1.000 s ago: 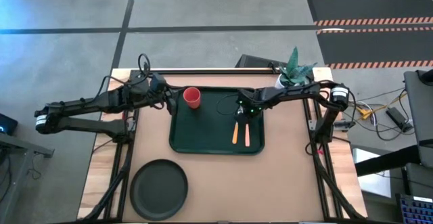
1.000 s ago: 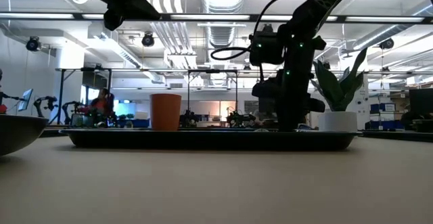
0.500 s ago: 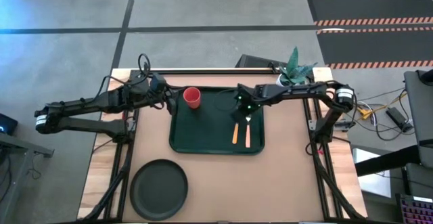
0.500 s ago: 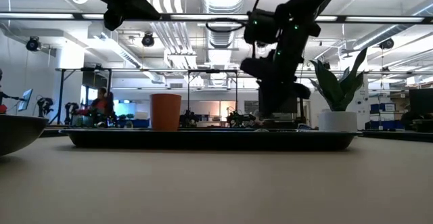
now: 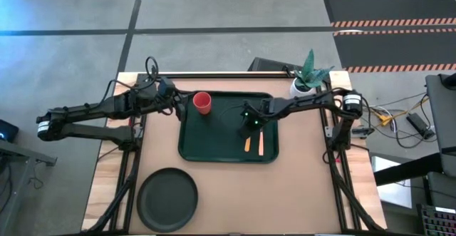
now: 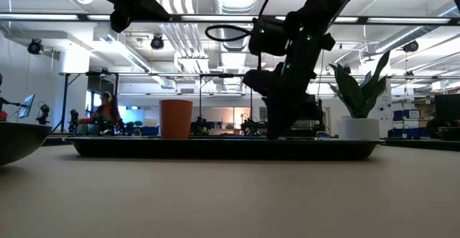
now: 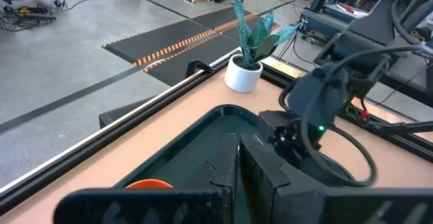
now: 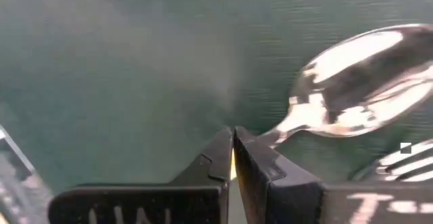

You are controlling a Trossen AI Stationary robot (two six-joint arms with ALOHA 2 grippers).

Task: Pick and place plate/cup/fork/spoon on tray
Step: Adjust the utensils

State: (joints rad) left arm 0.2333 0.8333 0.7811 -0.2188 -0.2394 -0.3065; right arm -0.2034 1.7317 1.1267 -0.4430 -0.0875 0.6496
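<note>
Right gripper [image 5: 246, 125] closed, empty, low over tray [image 5: 191, 147] centre, just beside spoon [image 5: 248, 142] and fork [image 5: 261, 142]; any sideways sweep risked knocking them. Cup [image 5: 202, 102] at tray's far-left corner. Plate [image 5: 168, 199] off-tray, near-left desk corner. Left gripper [image 5: 172, 102] closed, parked.

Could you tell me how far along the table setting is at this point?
Done: the cup, fork and spoon lie on the tray. In hand: nothing; the right end effector is shut and empty above the spoon, the left end effector shut beside the tray. Left: the plate, on the table.
</note>
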